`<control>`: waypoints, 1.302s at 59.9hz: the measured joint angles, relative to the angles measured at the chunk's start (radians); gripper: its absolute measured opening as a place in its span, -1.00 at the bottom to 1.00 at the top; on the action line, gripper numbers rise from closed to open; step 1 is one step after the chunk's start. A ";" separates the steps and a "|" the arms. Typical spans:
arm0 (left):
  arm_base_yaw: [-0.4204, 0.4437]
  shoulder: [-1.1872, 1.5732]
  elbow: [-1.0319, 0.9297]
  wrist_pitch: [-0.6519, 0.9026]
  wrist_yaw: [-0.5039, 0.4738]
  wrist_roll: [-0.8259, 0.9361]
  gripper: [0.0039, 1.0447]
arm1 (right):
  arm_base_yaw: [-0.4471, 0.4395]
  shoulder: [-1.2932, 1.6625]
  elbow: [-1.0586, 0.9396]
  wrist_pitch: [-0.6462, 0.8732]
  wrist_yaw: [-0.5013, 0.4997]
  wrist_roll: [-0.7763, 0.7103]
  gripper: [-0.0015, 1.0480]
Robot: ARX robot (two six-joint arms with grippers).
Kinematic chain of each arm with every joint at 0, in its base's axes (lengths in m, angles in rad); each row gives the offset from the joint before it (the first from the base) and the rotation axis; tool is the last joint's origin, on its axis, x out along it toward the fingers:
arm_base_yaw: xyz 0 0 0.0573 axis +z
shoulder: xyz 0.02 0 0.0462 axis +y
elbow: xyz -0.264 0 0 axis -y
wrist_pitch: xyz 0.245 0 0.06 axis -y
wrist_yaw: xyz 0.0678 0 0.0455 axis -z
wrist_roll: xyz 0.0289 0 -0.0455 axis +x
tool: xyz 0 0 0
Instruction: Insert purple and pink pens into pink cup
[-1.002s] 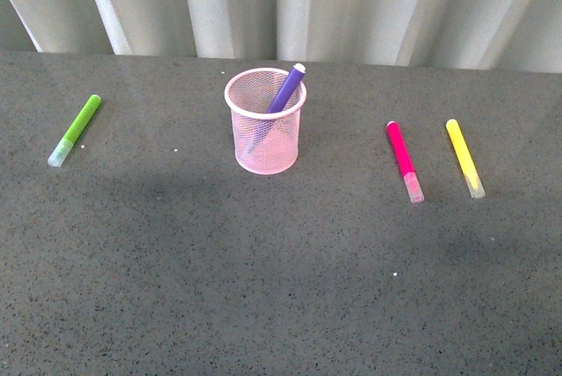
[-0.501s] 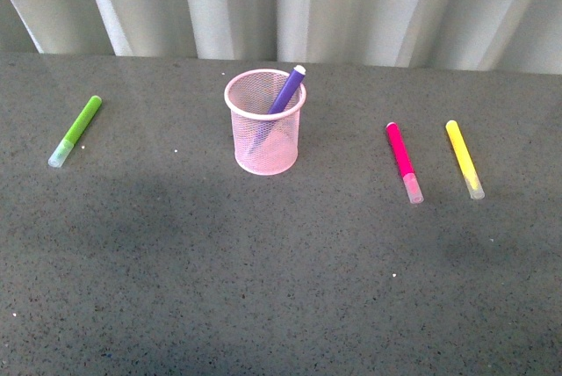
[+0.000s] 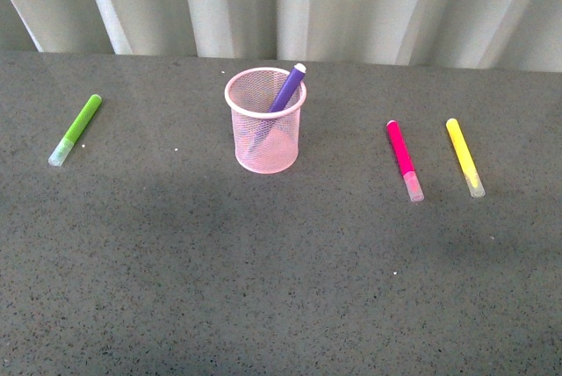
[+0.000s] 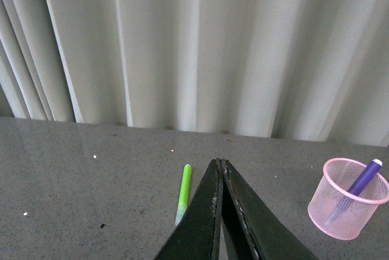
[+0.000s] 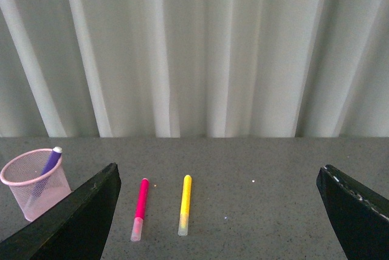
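The pink mesh cup [image 3: 265, 123] stands upright at the table's middle back. The purple pen [image 3: 287, 89] leans inside it, its end above the rim. The pink pen [image 3: 403, 158] lies flat on the table to the cup's right, clear cap toward me. Neither arm shows in the front view. In the left wrist view my left gripper [image 4: 220, 161] is shut and empty, with the cup [image 4: 346, 198] off to one side. In the right wrist view my right gripper [image 5: 220, 178] is open wide and empty, well back from the pink pen [image 5: 140, 208] and the cup [image 5: 34, 189].
A lime-green marker [image 3: 75, 129] lies at the far left and a yellow marker [image 3: 464, 156] just right of the pink pen. Pale curtains [image 3: 290, 3] hang behind the dark speckled table [image 3: 263, 271].
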 joint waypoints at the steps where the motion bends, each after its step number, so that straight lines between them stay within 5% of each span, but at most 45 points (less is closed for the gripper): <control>1: -0.004 -0.016 0.005 -0.017 0.000 0.000 -0.93 | 0.000 0.000 0.000 0.000 0.000 0.000 0.87; 11: -0.014 -0.176 0.011 -0.211 -0.006 0.000 -0.93 | 0.000 0.000 0.000 0.000 0.000 0.000 0.87; 52: -0.014 -0.449 0.011 -0.480 -0.006 0.000 -0.93 | 0.000 0.000 0.000 0.000 0.000 0.000 0.87; 57: -0.014 -0.591 0.012 -0.643 -0.007 0.000 -0.93 | 0.000 0.000 0.000 0.000 0.000 0.000 0.87; 78: -0.014 -0.613 0.012 -0.651 -0.006 0.000 -0.93 | 0.000 0.000 0.000 0.000 0.000 0.000 0.87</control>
